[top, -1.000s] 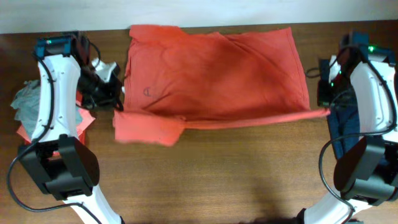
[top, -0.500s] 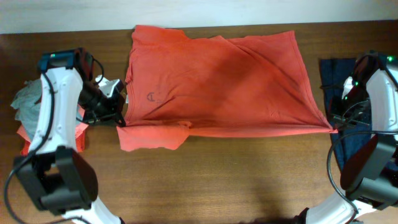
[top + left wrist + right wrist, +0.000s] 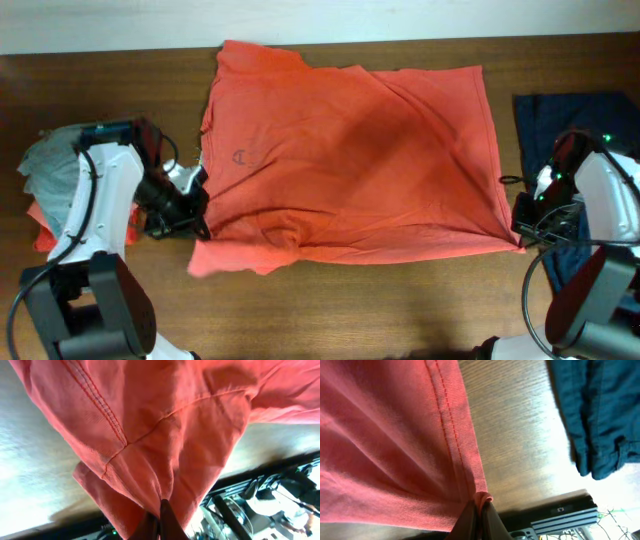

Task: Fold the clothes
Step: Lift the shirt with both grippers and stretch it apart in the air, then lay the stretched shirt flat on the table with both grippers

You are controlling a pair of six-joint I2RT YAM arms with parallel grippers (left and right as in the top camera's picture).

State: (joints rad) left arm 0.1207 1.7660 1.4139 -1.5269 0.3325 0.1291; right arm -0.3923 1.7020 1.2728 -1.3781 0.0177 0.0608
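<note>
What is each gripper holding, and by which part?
Both hold the orange-red T-shirt: the left gripper pinches bunched fabric beside the sleeve, the right gripper pinches the stitched hem at its corner.

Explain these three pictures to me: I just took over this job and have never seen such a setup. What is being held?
A white left arm and a white right arm, both robotic, work at a brown wooden table. The wide picture looks straight down from above; the other two come from a camera on each wrist, looking along that arm's pinching tool. Spread on the table lies a large orange-red cotton T-shirt. The left tool is shut on it beside a sleeve; the right tool is shut on the opposite hem corner. Each wrist view shows cloth bunching into closed tips. A navy garment lies at the right edge, a grey garment and a salmon garment at the left.
</note>
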